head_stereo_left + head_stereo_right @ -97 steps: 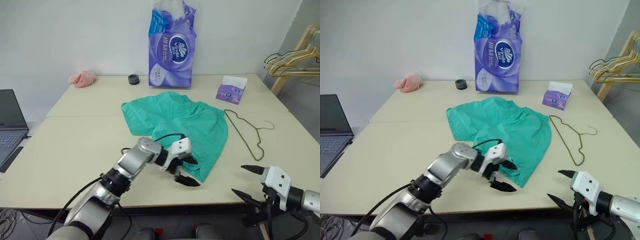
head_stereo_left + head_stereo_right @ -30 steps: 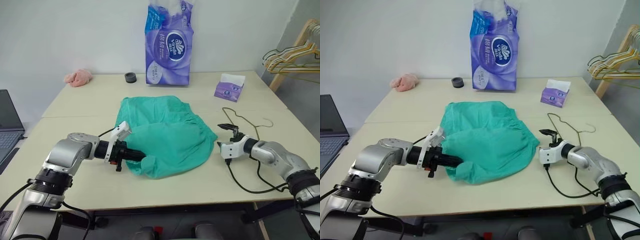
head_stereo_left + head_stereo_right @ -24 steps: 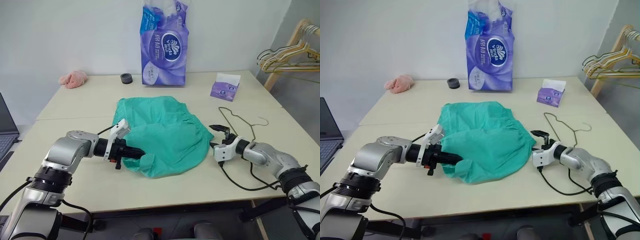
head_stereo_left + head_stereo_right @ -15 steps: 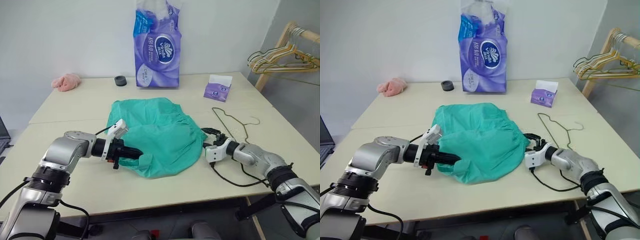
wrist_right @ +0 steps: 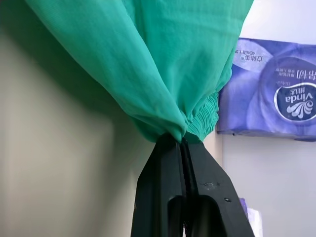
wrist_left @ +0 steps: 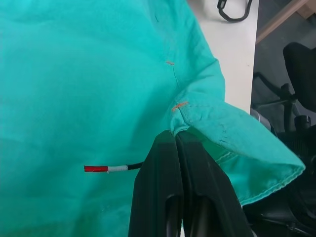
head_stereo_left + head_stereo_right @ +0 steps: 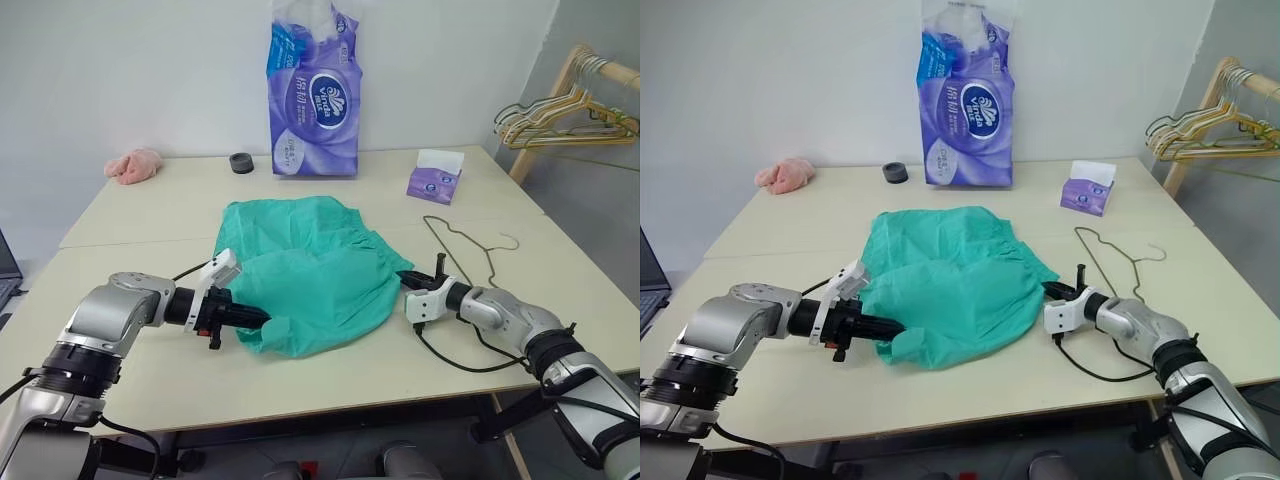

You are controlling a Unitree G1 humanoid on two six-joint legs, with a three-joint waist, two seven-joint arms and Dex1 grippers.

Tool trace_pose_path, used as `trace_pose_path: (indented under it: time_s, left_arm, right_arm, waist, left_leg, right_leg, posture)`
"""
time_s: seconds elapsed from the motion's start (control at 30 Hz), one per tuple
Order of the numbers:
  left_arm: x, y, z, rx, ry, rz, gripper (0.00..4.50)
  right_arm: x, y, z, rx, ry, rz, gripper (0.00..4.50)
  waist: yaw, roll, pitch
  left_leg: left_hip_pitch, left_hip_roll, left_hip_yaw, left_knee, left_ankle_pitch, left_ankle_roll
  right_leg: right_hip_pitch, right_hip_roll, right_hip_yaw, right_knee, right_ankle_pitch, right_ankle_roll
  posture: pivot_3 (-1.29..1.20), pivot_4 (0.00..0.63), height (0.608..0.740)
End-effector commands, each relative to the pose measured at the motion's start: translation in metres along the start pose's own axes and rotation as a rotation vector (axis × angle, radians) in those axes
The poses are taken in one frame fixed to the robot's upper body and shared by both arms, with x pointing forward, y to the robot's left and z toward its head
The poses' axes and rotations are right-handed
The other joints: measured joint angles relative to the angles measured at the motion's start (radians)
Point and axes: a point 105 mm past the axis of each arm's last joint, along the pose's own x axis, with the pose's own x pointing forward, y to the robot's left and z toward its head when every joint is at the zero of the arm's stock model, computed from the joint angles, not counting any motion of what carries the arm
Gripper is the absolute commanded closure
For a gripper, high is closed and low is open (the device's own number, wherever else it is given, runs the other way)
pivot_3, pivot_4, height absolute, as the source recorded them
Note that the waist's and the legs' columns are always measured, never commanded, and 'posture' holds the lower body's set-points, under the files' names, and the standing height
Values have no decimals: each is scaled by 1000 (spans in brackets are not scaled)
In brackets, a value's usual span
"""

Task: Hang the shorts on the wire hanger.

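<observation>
Teal-green fabric, the shorts (image 7: 305,272), lay spread across the middle of the pale table (image 7: 140,205). From the head views, the left gripper (image 7: 262,322) pinched their near left edge, and the right gripper (image 7: 403,279) pinched their right edge. The wire hanger (image 7: 464,248) lay flat just right of the shorts, beyond the right gripper.

In the left wrist view, the black fingers (image 6: 190,177) were pressed together on a folded hem.

In the right wrist view, the fingers (image 5: 170,168) were clamped on the gathered waistband, fabric bunching from their tips, a purple tissue pack (image 5: 274,98) behind.
</observation>
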Motion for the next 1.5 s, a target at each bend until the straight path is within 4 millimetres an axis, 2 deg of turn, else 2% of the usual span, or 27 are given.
trace_pose_path:
  time_s: [0.03, 0.2, 0.3, 0.47, 0.57, 0.73, 0.93, 1.13, 1.23, 1.5]
  left_arm:
    - [-4, -9, 5, 45, 2, -18, 4500]
    - [8, -39, -16, 53, 105, -167, 4500]
    - [14, -59, -34, 65, 192, -272, 4500]
    - [14, -69, -44, 83, 249, -344, 4500]
    - [3, -72, -54, 122, 332, -377, 4500]
    - [-7, -60, -54, 178, 380, -349, 4500]
    - [-12, -55, -58, 249, 443, -355, 4500]
    - [-11, -63, -62, 242, 449, -394, 4500]
    - [-10, -73, -69, 221, 453, -434, 4500]
    - [-12, -91, -81, 175, 461, -484, 4500]
  right_arm:
    - [-18, -16, -8, 20, 14, -32, 4485]
    - [-56, -14, -8, 5, 14, 65, 4485]
    - [-78, -10, 0, 11, 6, 149, 4485]
    - [-108, 6, 18, 51, 5, 299, 4485]
    - [-122, 15, 39, 103, -13, 400, 4485]
    - [-137, 30, 65, 201, -3, 539, 4485]
    - [-150, 45, 91, 297, 4, 666, 4485]
    - [-168, 57, 100, 346, 28, 771, 4485]
    - [-180, 64, 103, 364, 39, 841, 4485]
    - [-186, 66, 104, 374, 40, 876, 4485]
  waist:
    - [2, 0, 1]
    - [14, 5, 5]
    - [10, 9, 8]
    - [9, 12, 19]
    - [8, 11, 23]
    - [16, 10, 28]
    - [35, 9, 30]
    - [45, 6, 34]
    - [49, 5, 36]
    - [55, 2, 43]
  left_leg:
    - [0, 0, 0, 0, 0, 0]
    - [-7, -1, -1, 0, 0, 0]
    - [-10, -1, 0, 0, 0, 1]
    - [-10, -1, 0, 1, 0, 1]
    - [-10, 0, 0, 1, 0, 1]
    - [-10, 0, 1, 1, 0, 1]
    - [-10, 1, 1, 1, 0, 1]
    - [-11, 1, 1, 1, -1, 1]
    - [-11, 2, 1, 1, -1, 1]
    - [-11, 11, 5, 1, -1, 1]
  right_leg:
    - [0, 0, 0, 0, 0, 0]
    - [-4, -2, -1, -1, -1, 1]
    - [-3, -2, 0, 0, -1, 1]
    - [-2, -1, -1, 0, -1, 1]
    - [-2, -1, -1, 0, -1, 1]
    - [-2, -1, -1, 0, -1, 1]
    - [-5, -1, -2, -2, -1, 1]
    - [-5, -1, -3, -2, -2, 1]
    - [-5, -1, -3, -3, -2, 2]
    - [-5, 7, -3, -4, -2, 0]
  posture:
    - [-85, 32, 740]
    - [-104, 41, 740]
    - [-125, 47, 740]
    - [-146, 54, 740]
    - [-160, 58, 740]
    - [-168, 60, 740]
    - [-176, 61, 740]
    - [-178, 61, 740]
    - [-182, 64, 740]
    - [-181, 65, 740]
